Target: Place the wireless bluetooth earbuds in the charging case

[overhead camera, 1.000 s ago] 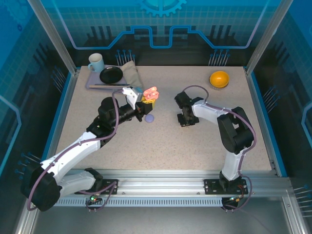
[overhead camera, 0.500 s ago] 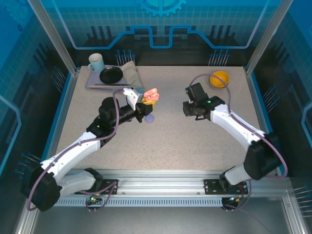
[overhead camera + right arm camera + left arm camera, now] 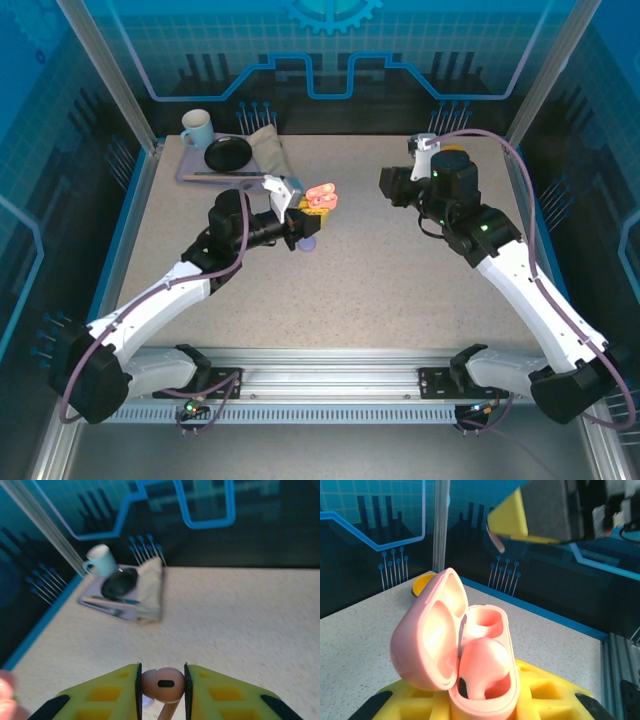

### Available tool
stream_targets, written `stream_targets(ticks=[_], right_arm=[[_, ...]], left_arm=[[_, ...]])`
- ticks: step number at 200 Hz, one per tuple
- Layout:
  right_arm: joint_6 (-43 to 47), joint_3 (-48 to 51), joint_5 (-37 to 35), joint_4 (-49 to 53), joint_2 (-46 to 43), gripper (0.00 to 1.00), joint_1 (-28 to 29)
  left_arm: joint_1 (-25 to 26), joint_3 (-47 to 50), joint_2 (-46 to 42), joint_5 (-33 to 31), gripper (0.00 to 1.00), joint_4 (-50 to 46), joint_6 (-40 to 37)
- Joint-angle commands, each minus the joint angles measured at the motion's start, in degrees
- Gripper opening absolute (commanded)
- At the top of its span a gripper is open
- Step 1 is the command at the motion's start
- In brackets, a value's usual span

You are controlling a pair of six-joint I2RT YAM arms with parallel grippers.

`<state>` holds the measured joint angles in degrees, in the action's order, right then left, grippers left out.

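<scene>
One salmon-pink earbud (image 3: 162, 684) is pinched between the yellow fingers of the right gripper (image 3: 161, 670), its stem running back between them. In the left wrist view that gripper hangs above and to the right of the open pink charging case (image 3: 470, 645), apart from it. The left gripper (image 3: 303, 213) is pressed together on the case's base and holds it above the counter (image 3: 400, 290). The raised lid stands along the left side of both sockets. A second pink earbud (image 3: 481, 667) sits in the case's nearer socket, and the farther socket (image 3: 485, 620) is bare and faces upward. Just beside the case, on the side toward the arm bases, a small pale purple object (image 3: 308, 243) lies on the counter, partly hidden by the left gripper; I cannot tell whether it is a bud or a case. Well to the left of the case and behind it, a tray (image 3: 183, 172) carries a pale blue mug (image 3: 196, 127), a black dish (image 3: 228, 153) and a folded cloth (image 3: 268, 150). Far beyond the case in the left wrist view sits a yellow bowl (image 3: 422, 584).
</scene>
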<state>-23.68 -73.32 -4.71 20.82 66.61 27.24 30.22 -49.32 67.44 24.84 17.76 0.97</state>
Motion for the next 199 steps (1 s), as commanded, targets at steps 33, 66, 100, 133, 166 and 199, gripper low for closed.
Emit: stream_targets(ticks=[33, 66, 100, 133, 166, 199], right_arm=[[0.50, 0.28, 11.73, -16.38, -2.23, 0.27, -0.53], [2.02, 4.18, 16.29, -23.67, -3.80, 0.27, -0.59], [4.03, 6.30, 18.92, -25.45, -4.95, 0.27, -0.53], [4.84, 7.66, 22.20, -25.83, -5.34, 0.27, -0.52], [7.04, 7.78, 25.18, -24.20, -5.36, 0.26, -0.59], [7.03, 8.17, 25.85, -23.94, -5.26, 0.26, -0.44]], left_arm=[[1.49, -5.44, 4.12, 3.54, 0.00, -0.17, -1.05], [2.17, -7.69, 6.28, 3.65, 0.00, 0.51, -0.79], [2.55, -9.79, 7.44, 3.81, 0.00, 1.13, -0.36], [2.87, -11.62, 8.06, 4.30, 0.00, 0.28, -0.45], [3.09, -12.86, 7.67, 4.69, 0.00, -1.43, -0.93], [3.15, -13.16, 7.09, 4.93, 0.00, -1.93, -0.97]])
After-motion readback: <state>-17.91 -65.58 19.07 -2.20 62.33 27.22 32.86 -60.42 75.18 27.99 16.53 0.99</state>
